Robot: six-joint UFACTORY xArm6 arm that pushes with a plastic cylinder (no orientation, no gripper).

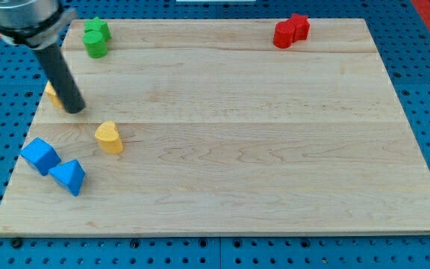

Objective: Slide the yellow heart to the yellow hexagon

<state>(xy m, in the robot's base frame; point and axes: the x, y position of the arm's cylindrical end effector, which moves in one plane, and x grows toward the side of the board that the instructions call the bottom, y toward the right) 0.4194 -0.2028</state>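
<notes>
Tip (75, 109) down on board, no gripper, nothing held, moving just beside half-hidden yellow hexagon (52, 94). Yellow heart (109, 137) near, toward view's lower right, untouched. Likely needs repositioning behind heart to push it.

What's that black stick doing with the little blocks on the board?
That stick is a robot arm's rod. Its job is to push the yellow heart over to the yellow hexagon. Right now my tip is moving by the hexagon, which it partly hides, up and to the view's left of the heart and apart from it. The heart lies a short way off the hexagon. Two blue blocks sit at the lower left, two green at the top left, two red at the top right.
</notes>
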